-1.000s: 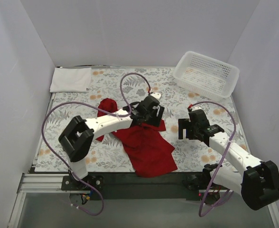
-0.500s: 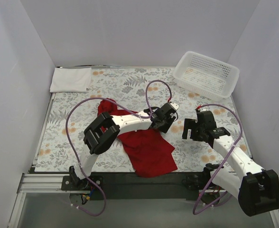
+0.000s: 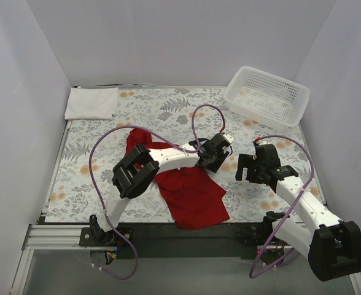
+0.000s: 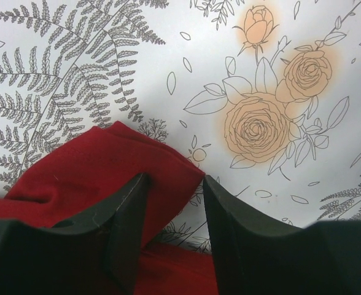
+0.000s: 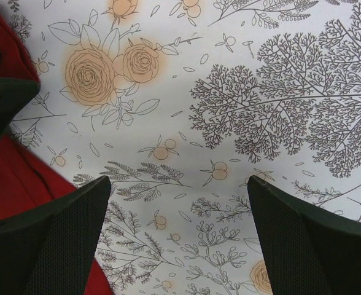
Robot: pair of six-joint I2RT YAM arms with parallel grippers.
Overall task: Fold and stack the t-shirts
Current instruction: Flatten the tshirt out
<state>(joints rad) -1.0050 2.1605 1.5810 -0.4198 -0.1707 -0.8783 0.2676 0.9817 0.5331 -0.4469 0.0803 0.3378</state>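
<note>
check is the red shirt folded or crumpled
Crumpled, not folded: the red shirt lies as an uneven, wrinkled heap with no neat edges.

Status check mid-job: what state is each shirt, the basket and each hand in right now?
Red shirt: unfolded, crumpled on the table.
White shirt: folded flat, far left corner.
Basket: upright, far right corner.
Left hand: open, straddling a corner of the red shirt.
Right hand: open, over bare table.

Crumpled deep red t-shirt (image 3: 193, 195) centre-front; flat folded white t-shirt (image 3: 91, 102) in far-left corner.
</note>
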